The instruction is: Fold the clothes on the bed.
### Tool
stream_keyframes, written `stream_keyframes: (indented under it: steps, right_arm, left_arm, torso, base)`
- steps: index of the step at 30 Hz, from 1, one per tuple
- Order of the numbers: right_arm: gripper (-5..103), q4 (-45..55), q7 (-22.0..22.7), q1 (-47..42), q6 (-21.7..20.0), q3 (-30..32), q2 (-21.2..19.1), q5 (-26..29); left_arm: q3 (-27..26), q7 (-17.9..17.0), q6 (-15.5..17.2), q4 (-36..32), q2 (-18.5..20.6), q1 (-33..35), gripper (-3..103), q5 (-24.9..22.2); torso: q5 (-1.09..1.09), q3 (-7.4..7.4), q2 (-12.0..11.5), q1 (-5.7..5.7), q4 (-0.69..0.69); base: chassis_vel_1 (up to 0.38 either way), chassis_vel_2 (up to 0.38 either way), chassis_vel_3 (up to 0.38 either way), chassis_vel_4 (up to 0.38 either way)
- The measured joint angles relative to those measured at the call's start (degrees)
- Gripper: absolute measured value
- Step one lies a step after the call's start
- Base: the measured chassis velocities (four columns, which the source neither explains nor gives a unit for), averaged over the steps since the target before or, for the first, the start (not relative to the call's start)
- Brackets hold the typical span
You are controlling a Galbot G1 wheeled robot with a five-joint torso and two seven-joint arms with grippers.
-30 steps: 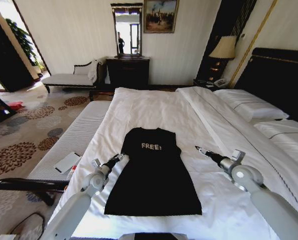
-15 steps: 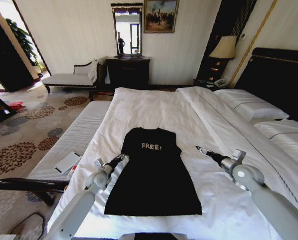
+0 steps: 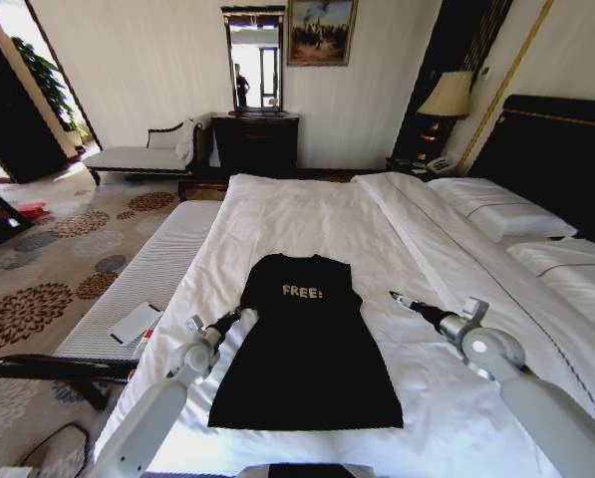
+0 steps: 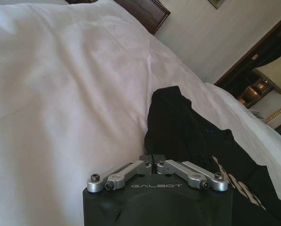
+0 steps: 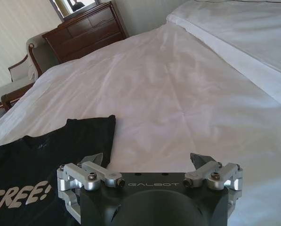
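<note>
The black short-sleeved T-shirt [image 3: 307,344] of soft fabric, with small white block lettering across its chest, lies flat on the white sheets of the large bed [image 3: 307,214], neck end toward the far side, its sleeves tucked in so that the outline is a narrow trapezoid widening toward the robot. The bed has a dark tall headboard on the robot's right, with white pillows [image 3: 501,214] lying before it.

The left tool [image 3: 235,317] sits at the shirt's left edge, just below the shoulder. In the left wrist view the left tool [image 4: 152,157] has its fingers drawn together, with the dark fabric [image 4: 192,136] right at the tips; whether cloth is pinched between them cannot be told.

The right tool [image 3: 397,297] hovers over bare sheet, near the shirt's right edge but apart from it. In the right wrist view the right tool [image 5: 147,160] stands wide, with nothing between its fingers, the lettered shirt [image 5: 46,160] lying off to one side.
</note>
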Motion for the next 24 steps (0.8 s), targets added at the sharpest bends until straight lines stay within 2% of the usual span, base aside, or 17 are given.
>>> stream_keyframes:
  steps: [8, 24]
  right_arm:
    - [100, 0.24, -0.03, -0.12, 0.0, 0.08, 0.18, -0.18]
    - [100, 0.6, -0.25, -1.5, -0.05, 1.02, 0.23, -0.68]
  left_arm:
    - [-3.28, -0.24, -0.02, 0.4, 1.44, -1.59, 0, -1.42]
    - [-4.3, -0.32, 0.03, 3.92, 2.49, -5.35, 0, -3.26]
  torso:
    - [0.0, 0.0, 0.0, 0.0, 0.01]
    - [0.0, 0.0, 0.0, 0.0, 0.0]
  base:
    - [0.0, 0.0, 0.0, 0.0]
    - [0.0, 0.0, 0.0, 0.0]
